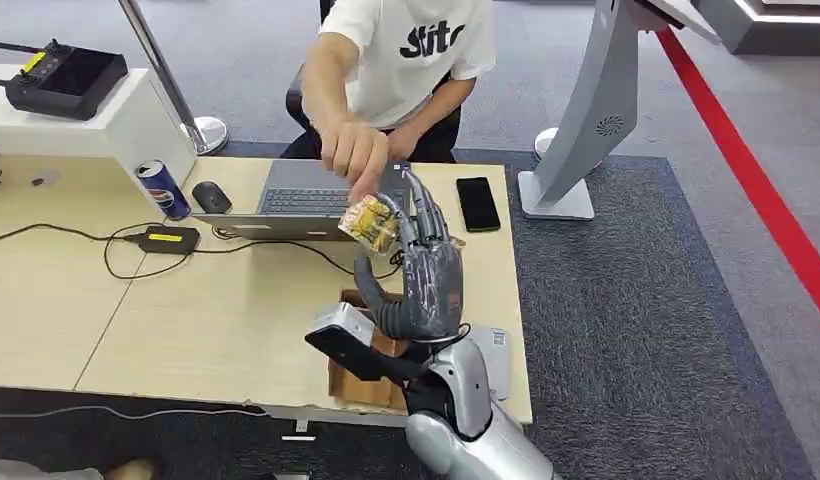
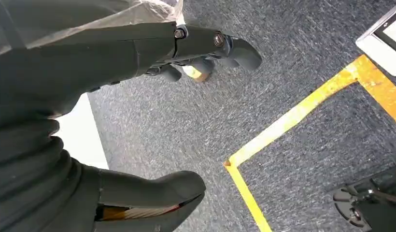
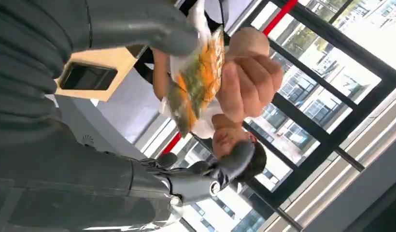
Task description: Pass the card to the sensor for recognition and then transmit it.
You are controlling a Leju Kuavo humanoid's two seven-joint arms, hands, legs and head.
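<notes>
My right hand (image 1: 421, 270) is raised above the wooden table (image 1: 186, 320), fingers pointing up and spread. A yellow-and-green patterned card (image 1: 369, 224) sits at its fingertips, between the thumb and the nearest finger. Close up, the card (image 3: 196, 82) lies against my thumb (image 3: 152, 29) while the other fingers stand away from it. A person's hand (image 1: 354, 152) reaches across the table and pinches the card's upper edge; the same hand (image 3: 249, 77) grips it in the right wrist view. My left hand (image 2: 65, 72) hangs over grey carpet, fingers apart, holding nothing.
The person sits behind a grey laptop (image 1: 306, 195). A black phone (image 1: 477, 203), a mouse (image 1: 211, 197), a blue can (image 1: 163, 188) and a power brick (image 1: 169, 240) lie on the table. A cardboard box (image 1: 361, 385) and a white flat device (image 1: 498, 345) are by my arm. A grey kiosk stand (image 1: 586, 120) rises at right.
</notes>
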